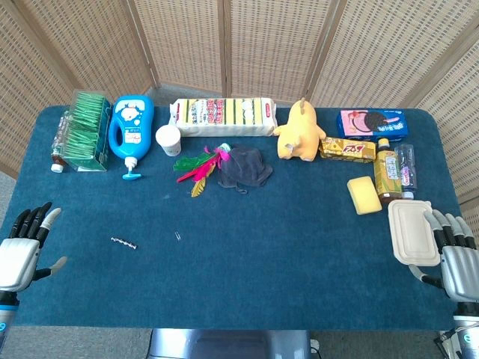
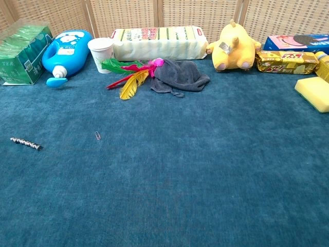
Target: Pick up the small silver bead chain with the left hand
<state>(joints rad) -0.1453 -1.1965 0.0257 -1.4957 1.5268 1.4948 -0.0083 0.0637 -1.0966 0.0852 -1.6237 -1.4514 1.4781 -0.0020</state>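
The small silver bead chain [image 1: 123,243] lies flat on the blue cloth at the left front of the table; the chest view shows the chain [image 2: 25,143] near its left edge. My left hand [image 1: 22,243] hovers at the table's left edge, about a hand's width left of the chain, fingers spread and holding nothing. At the right edge my right hand [image 1: 455,250] is also spread and free of any object. Neither hand appears in the chest view.
A small paper clip [image 1: 178,236] lies just right of the chain. Along the back stand a green tea box [image 1: 82,131], blue bottle [image 1: 132,129], paper cup [image 1: 168,140], feathers [image 1: 200,166], grey cloth [image 1: 243,166], yellow plush [image 1: 299,131]. A white lidded box [image 1: 412,232] sits by the right hand.
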